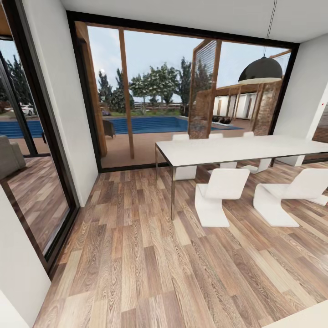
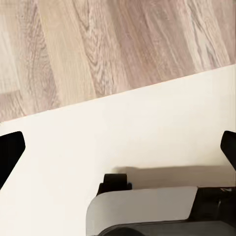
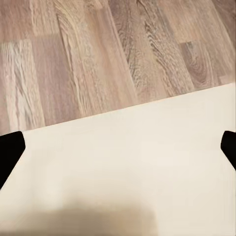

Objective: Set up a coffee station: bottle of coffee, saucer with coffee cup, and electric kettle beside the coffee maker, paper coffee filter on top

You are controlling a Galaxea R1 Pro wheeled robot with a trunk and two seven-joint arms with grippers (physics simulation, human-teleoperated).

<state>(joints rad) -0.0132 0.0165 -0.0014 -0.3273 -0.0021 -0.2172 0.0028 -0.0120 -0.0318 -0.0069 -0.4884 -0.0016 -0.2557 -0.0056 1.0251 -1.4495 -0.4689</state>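
No coffee things are showing from here, so I cannot tell where they are or how much of the station is done; I judge the robot is travelling. Both the left gripper (image 2: 118,147) and the right gripper (image 3: 118,147) are hanging spread wide and empty over a cream surface. Ahead, a white table (image 1: 237,148) and white chairs (image 1: 218,193) are standing on the wood floor (image 1: 136,255); no containers are showing.

Your left gripper (image 2: 118,147) points down, its two black fingertips (image 2: 10,152) spread wide at the edges of the left wrist view, nothing between them. Your right gripper (image 3: 118,147) hangs the same way, fingertips (image 3: 10,150) wide apart and empty. A grey part of your body (image 2: 147,211) sits below the left gripper.
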